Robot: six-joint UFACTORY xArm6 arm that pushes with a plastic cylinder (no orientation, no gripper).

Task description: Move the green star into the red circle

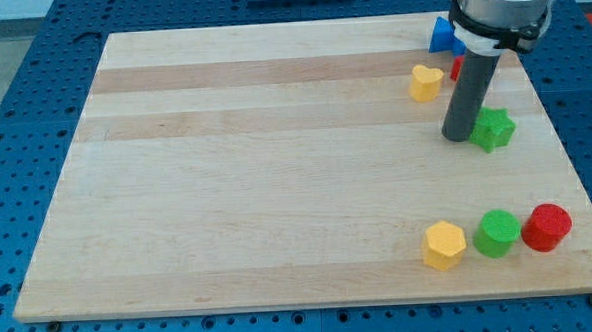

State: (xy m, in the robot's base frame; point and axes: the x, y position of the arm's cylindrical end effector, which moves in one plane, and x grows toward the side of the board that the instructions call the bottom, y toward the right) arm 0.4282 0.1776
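Observation:
The green star [495, 129] lies near the view's right edge, in the upper half of the wooden board [277, 187]. My tip [460, 136] stands on the board right against the star's left side. The red circle [547, 226] sits at the lower right, well below the star, touching a green circle [497, 233] on its left.
A yellow hexagon [445, 246] lies left of the green circle. A yellow heart [425, 82] sits left of the rod. A blue block [440, 35] and a red block [456, 69] are at the upper right, partly hidden behind the arm.

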